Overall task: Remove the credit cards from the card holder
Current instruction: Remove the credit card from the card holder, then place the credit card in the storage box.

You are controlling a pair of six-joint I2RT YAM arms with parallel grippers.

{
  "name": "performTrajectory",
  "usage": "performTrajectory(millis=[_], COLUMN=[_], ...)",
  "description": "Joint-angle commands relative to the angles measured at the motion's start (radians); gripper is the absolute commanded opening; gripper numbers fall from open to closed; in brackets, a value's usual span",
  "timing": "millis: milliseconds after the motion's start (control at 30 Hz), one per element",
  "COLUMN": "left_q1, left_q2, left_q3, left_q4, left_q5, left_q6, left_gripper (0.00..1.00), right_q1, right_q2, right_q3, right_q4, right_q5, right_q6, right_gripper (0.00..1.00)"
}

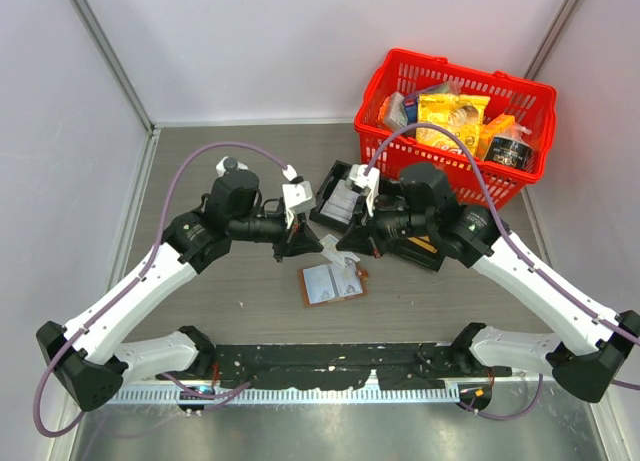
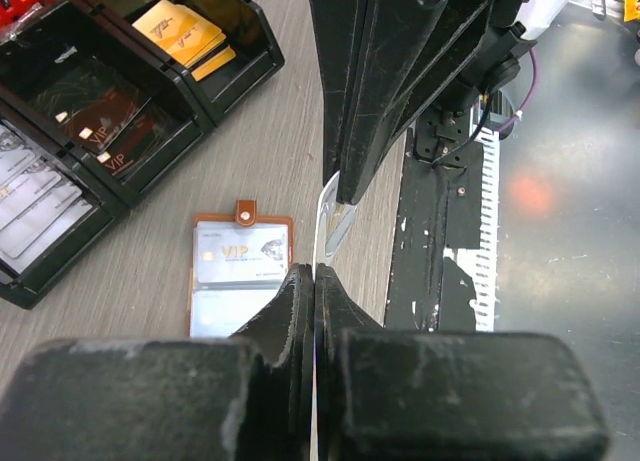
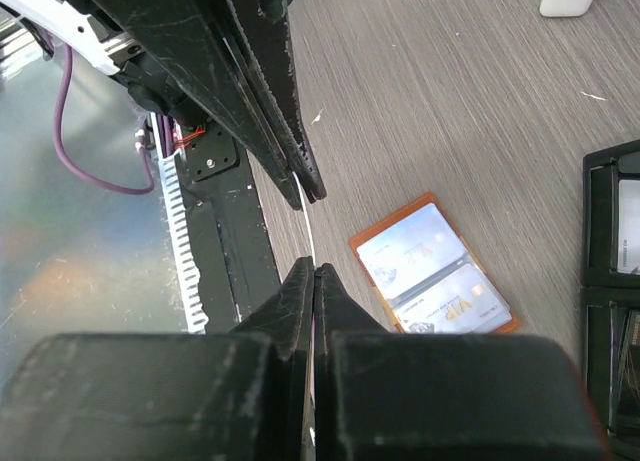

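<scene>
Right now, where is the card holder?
The card holder lies open and flat on the table, near the middle of the top view. It is just nearer the robot than the black tray.

arms [image 1: 130,301]: white links, black joints | cables [image 1: 215,147]: purple | left claw [image 2: 316,271], right claw [image 3: 316,269]: black, seemingly scuffed

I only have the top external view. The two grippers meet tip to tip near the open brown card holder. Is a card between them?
Observer: Yes. The left wrist view shows the left gripper shut on a thin whitish card, edge-on.
Operator: Is the other arm holding it too?
Observer: Yes, the right gripper is shut on that card's other end.
Operator: Anything left to pull?
Observer: Yes. The flat brown leather-look card holder has two pale cards in its pockets.
</scene>
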Motion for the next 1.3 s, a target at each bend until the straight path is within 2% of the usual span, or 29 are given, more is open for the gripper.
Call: performTrajectory(millis=[0,100,167,200,267,333,533,667,800,967,1067,1167,1267], left_q1=[-0.001,0.006,0.032,0.055,0.106,0.167,0.190,0.192,0.191,0.190,0.190,0.191,0.191], left_q2=[0.003,-0.011,-0.025,-0.037,-0.057,-0.074,-0.129,-0.169,-0.177,-0.149,-0.131,-0.115,-0.103], left_q3=[-0.009,-0.047,-0.095,-0.124,-0.196,-0.277,-0.428,-0.504,-0.555,-0.587,-0.606,-0.617,-0.621], left_q4=[0.082,0.121,0.187,0.241,0.363,0.556,0.870,1.011,1.106,1.211,1.270,1.321,1.336], left_q5=[0.051,0.046,0.051,0.055,0.083,0.107,0.036,-0.083,-0.132,-0.130,-0.127,-0.123,-0.115], left_q6=[0.004,-0.028,-0.085,-0.141,-0.252,-0.406,-0.662,-0.769,-0.864,-0.972,-1.021,-1.056,-1.073], left_gripper=[0.00,0.00,0.00,0.00,0.00,0.00,0.00,0.00,0.00,0.00,0.00,0.00,0.00], right_q1=[0.009,-0.003,-0.029,-0.063,-0.127,-0.199,-0.292,-0.293,-0.293,-0.293,-0.293,-0.293,-0.292], right_q2=[0.006,0.006,0.000,-0.006,-0.019,-0.040,-0.115,-0.115,-0.092,-0.059,-0.042,-0.030,-0.019], right_q3=[0.010,0.001,-0.031,-0.045,-0.089,-0.152,-0.375,-0.504,-0.580,-0.605,-0.602,-0.600,-0.599], right_q4=[0.108,0.143,0.192,0.212,0.296,0.413,0.810,1.034,1.227,1.362,1.387,1.413,1.429], right_q5=[-0.041,-0.020,-0.029,-0.049,-0.093,-0.121,-0.086,-0.084,-0.110,-0.155,-0.164,-0.169,-0.167], right_q6=[-0.014,-0.005,0.012,0.061,0.143,0.238,0.505,0.662,0.774,0.849,0.863,0.876,0.885], right_gripper=[0.01,0.04,0.15,0.30,0.46,0.55,0.66,0.66,0.67,0.65,0.62,0.54,0.37])
